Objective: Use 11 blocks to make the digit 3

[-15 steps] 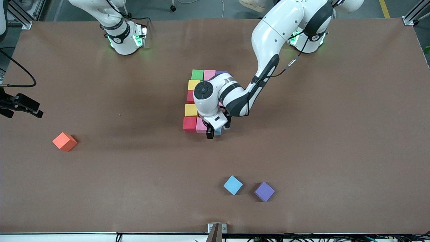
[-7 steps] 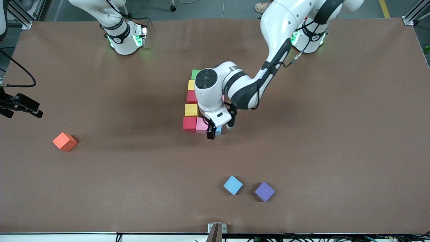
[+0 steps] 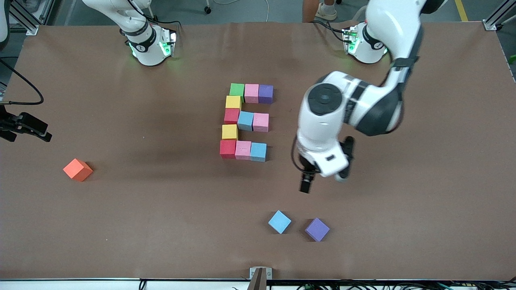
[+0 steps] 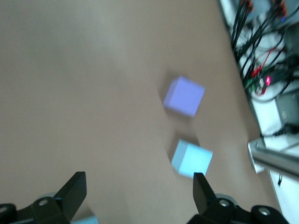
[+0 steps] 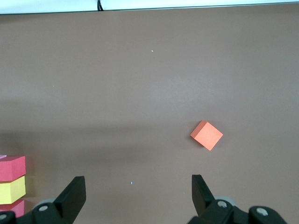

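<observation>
The blocks form the digit 3 [image 3: 243, 121] mid-table, reading like an E. Its farthest bar is green [image 3: 237, 89], pink [image 3: 251, 93] and purple [image 3: 265, 93]. A yellow block [image 3: 233, 102] joins it to the middle bar of red [image 3: 231, 116], light blue [image 3: 245, 120] and pink [image 3: 261, 122]. A second yellow [image 3: 229, 131] leads to the nearest bar of red [image 3: 227, 148], pink [image 3: 243, 150] and light blue [image 3: 258, 152]. My left gripper [image 3: 322, 179] [image 4: 138, 186] hangs open and empty over bare table beside the figure. My right gripper [image 5: 135, 186] is open and empty, high over the table.
Loose cubes lie apart from the figure: a light blue one [image 3: 279, 222] [image 4: 191, 158] and a purple one [image 3: 317, 229] [image 4: 184, 96] near the front edge, and an orange cube [image 3: 78, 169] [image 5: 206, 135] toward the right arm's end. My black right gripper juts in there.
My left arm has left the figure's nearest bar and swung toward its own end of the table, uncovering the whole figure. No block has moved.
</observation>
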Controlling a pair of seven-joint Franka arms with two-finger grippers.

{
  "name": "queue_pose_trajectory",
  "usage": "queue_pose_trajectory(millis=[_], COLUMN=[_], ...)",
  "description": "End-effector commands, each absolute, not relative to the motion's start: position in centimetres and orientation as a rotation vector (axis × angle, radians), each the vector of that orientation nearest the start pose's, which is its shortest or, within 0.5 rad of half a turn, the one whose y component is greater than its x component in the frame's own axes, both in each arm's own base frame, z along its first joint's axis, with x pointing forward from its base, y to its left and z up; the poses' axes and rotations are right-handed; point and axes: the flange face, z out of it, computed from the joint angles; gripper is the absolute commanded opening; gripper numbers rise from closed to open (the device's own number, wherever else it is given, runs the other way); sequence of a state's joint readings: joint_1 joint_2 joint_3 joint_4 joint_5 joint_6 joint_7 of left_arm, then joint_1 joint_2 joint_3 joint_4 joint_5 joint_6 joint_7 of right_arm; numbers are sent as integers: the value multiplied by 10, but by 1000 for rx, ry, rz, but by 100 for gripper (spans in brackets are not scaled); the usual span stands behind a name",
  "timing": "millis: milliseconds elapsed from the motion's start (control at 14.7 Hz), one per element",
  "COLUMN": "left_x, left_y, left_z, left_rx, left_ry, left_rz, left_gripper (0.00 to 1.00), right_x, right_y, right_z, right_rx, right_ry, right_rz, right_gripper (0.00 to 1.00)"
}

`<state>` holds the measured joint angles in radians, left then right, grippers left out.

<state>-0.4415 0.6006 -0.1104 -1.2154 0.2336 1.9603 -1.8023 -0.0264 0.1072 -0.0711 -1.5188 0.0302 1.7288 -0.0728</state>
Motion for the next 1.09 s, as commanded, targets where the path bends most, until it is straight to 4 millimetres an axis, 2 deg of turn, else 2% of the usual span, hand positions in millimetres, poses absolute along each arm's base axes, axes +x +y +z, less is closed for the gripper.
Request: queue_pose_trajectory(millis=[0, 204, 476, 543, 611, 815, 1019], left_x=[658, 673, 673, 668, 662, 629, 595], left_y=[-306, -245, -172, -154, -127, -52, -20], left_z=[458, 477, 508, 515, 523, 555, 574], left_rx=[-2682, -2739, -2808, -2824, -2857, -3025, -3059], left_ry=[-1658, -1522, -1338, -1280, -1225, -982, -764], left_rz=[-337, -356, -375, -374, -350, -287, -239], left_gripper=[100, 100, 100, 100, 100, 100, 100], right_x=[596, 596, 596, 597, 597, 596, 596], right_y=[-52, -51, -42, -40, -40, -41, -39], right_z=[600, 600, 597, 601, 606, 606, 607], right_rx=[-3134, -3134, -3136, -3138, -3139, -3147, -3161], right_ry=[27, 22, -5, -10, -11, -10, -20], right_rz=[-175, -175, -153, -169, -181, -174, -175], right_gripper=[100, 100, 100, 100, 100, 100, 100])
